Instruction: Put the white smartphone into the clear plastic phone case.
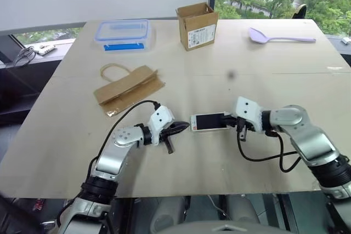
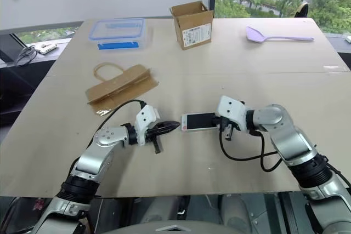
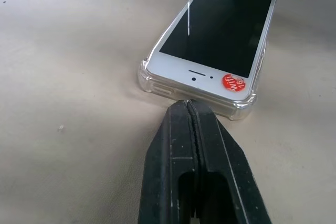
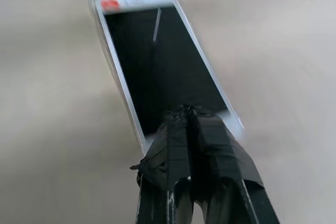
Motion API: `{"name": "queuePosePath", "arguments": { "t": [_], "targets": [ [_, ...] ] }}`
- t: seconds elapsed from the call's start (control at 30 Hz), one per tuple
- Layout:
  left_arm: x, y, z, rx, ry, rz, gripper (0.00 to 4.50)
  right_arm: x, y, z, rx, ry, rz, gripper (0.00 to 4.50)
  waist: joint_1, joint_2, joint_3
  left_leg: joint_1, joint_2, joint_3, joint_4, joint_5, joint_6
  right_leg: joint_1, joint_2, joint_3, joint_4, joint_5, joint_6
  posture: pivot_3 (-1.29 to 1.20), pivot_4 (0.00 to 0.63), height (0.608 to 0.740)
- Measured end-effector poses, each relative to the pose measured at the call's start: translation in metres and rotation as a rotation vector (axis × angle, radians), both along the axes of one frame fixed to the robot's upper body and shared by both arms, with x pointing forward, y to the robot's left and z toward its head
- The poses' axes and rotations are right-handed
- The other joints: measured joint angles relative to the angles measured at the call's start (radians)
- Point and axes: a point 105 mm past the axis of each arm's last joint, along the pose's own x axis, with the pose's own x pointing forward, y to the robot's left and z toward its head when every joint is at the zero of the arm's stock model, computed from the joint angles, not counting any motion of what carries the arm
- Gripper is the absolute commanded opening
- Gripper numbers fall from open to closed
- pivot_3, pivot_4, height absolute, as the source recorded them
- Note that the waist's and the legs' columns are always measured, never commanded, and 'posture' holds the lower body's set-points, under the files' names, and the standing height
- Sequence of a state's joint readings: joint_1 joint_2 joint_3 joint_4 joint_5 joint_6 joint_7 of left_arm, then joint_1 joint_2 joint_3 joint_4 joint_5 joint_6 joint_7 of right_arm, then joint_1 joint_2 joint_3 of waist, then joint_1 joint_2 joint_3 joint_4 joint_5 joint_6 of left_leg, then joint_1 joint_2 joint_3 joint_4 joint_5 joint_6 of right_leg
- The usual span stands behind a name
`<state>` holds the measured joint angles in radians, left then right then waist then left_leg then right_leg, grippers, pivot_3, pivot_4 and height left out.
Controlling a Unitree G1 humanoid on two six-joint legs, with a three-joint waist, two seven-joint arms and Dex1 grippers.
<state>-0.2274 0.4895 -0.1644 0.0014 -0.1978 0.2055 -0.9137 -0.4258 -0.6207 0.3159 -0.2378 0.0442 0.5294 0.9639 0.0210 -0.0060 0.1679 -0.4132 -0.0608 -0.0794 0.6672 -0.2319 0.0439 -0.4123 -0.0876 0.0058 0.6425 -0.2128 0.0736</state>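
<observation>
The white smartphone [image 1: 208, 121] lies screen up on the table, at the middle near the front, with a red sticker on its left end. It sits in the clear plastic phone case [image 3: 149, 81], whose glossy rim wraps the phone's corners. My left gripper [image 1: 185, 127] is shut, and its tip [image 3: 187, 104] touches the case's left end. At the opposite end, my right gripper [image 1: 231, 118] is also shut, with its tip [image 4: 186, 111] resting on the phone's white bezel. Neither gripper holds anything.
A brown paper bag [image 1: 129, 89] lies behind my left arm. At the back stand a clear blue-lidded box [image 1: 123, 34] and an open cardboard box [image 1: 197, 26]. A lilac spoon [image 1: 279, 38] lies at the back right. The table's front edge is close below both arms.
</observation>
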Motion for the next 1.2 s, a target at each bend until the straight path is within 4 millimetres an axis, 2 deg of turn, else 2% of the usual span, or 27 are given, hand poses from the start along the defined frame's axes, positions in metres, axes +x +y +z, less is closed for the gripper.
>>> {"name": "queuePosePath", "arguments": {
  "t": [0.2, 0.3, 0.4, 0.47, 0.53, 0.67, 0.83, 0.97, 1.2],
  "targets": [
    [0.000, 0.001, 0.001, 0.001, 0.004, 0.002, 0.00, 0.005, 0.002, 0.000, 0.001, -0.029, -0.006, 0.03, -0.001, 0.000, 0.000, 0.000, 0.000, -0.001, 0.000, 0.000, 0.000, 0.000, 0.000, 0.000, 0.000, 0.000, 0.000, 0.00, 0.150, 0.740],
    [-0.002, 0.006, 0.006, -0.038, 0.057, 0.013, 0.00, 0.006, -0.006, 0.003, 0.017, -0.031, -0.040, 0.03, -0.008, 0.000, 0.001, -0.001, 0.000, -0.001, 0.000, 0.000, 0.000, -0.001, 0.001, 0.000, 0.000, 0.000, 0.000, 0.00, 0.150, 0.740],
    [-0.001, 0.011, 0.030, -0.097, 0.088, 0.020, 0.00, 0.005, -0.013, 0.013, 0.061, -0.028, -0.072, 0.03, -0.011, 0.000, 0.002, -0.002, 0.001, -0.001, -0.002, 0.000, 0.000, -0.002, 0.001, 0.000, 0.000, 0.002, 0.003, 0.00, 0.150, 0.740],
    [-0.001, 0.001, 0.051, -0.147, 0.082, -0.026, 0.00, 0.003, -0.012, 0.020, 0.090, -0.036, -0.070, 0.03, -0.010, 0.000, 0.002, -0.002, 0.001, -0.001, -0.003, 0.000, 0.000, -0.002, 0.001, 0.000, -0.001, 0.002, 0.004, 0.00, 0.150, 0.740],
    [-0.003, -0.006, 0.058, -0.176, 0.097, -0.061, 0.00, 0.001, -0.009, 0.021, 0.102, -0.033, -0.061, 0.03, -0.010, 0.000, 0.002, -0.002, 0.001, 0.000, -0.004, 0.000, 0.000, -0.001, 0.001, 0.000, -0.002, 0.002, 0.004, 0.00, 0.150, 0.740],
    [-0.006, -0.018, 0.050, -0.177, 0.152, -0.097, 0.00, 0.000, -0.009, 0.018, 0.109, -0.018, -0.075, 0.03, -0.010, 0.000, 0.002, -0.002, 0.000, 0.000, -0.007, 0.000, 0.000, -0.002, 0.001, 0.000, -0.004, 0.002, 0.004, 0.00, 0.150, 0.740],
    [-0.002, -0.023, 0.017, -0.086, 0.192, -0.095, 0.00, -0.001, -0.007, 0.019, 0.118, -0.012, -0.086, 0.03, -0.010, 0.000, 0.002, -0.001, 0.000, 0.000, -0.009, 0.000, -0.001, -0.002, 0.001, 0.000, -0.004, 0.002, 0.004, 0.00, 0.150, 0.740],
    [-0.001, -0.023, 0.015, -0.072, 0.153, -0.108, 0.00, -0.004, -0.003, 0.022, 0.122, -0.023, -0.072, 0.03, -0.009, 0.000, 0.002, -0.001, 0.000, 0.000, -0.009, 0.000, 0.000, -0.002, 0.000, 0.000, -0.005, 0.002, 0.004, 0.00, 0.150, 0.740],
    [0.000, -0.031, 0.011, -0.023, 0.101, -0.134, 0.00, -0.012, 0.000, 0.009, 0.085, 0.020, -0.044, 0.03, -0.006, 0.000, 0.001, -0.001, 0.000, 0.000, -0.009, 0.000, 0.000, -0.001, 0.000, 0.000, -0.005, 0.002, 0.003, 0.00, 0.150, 0.740]
  ]
}}
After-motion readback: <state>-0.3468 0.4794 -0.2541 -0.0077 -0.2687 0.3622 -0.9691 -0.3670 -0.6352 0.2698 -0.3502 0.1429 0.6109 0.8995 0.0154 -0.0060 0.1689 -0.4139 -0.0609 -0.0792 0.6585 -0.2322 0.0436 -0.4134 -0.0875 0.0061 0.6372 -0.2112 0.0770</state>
